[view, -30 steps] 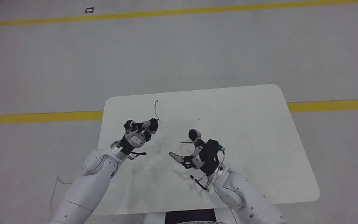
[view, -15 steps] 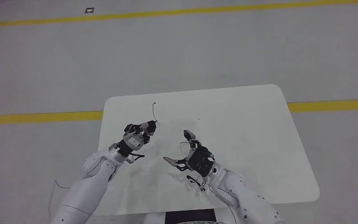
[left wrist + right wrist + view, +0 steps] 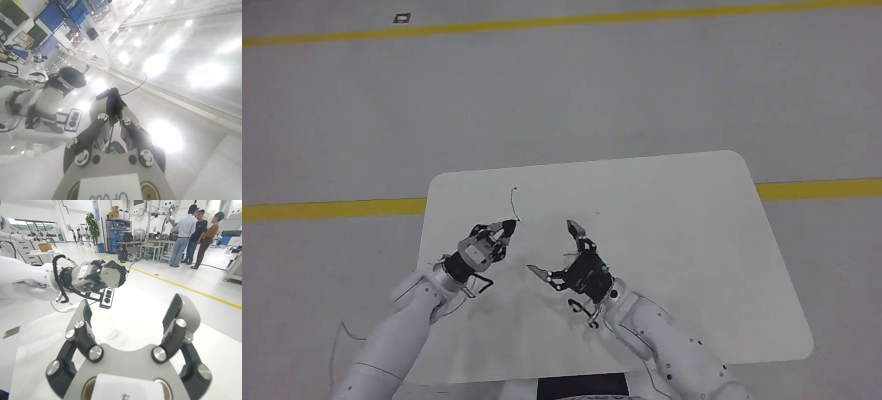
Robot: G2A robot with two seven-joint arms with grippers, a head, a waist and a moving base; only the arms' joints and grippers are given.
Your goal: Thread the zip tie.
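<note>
1. The left fingers are pressed together, clamped on the thin black plastic zip tie; its free tail curves away from them toward 12 o'clock.
2. The right fingers are spread wide apart; they sit at 4 o'clock of the left fingers, near but not touching.
3. Both sets hang over the white, round-cornered counter, on its 9 o'clock side.

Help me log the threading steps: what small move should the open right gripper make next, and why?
Probably ease the right gripper toward the free end of the thin black plastic zip tie. The left gripper is shut on that tie, its curled tip sticking out beyond it, while the right gripper stands open, empty and apart from it.
</note>
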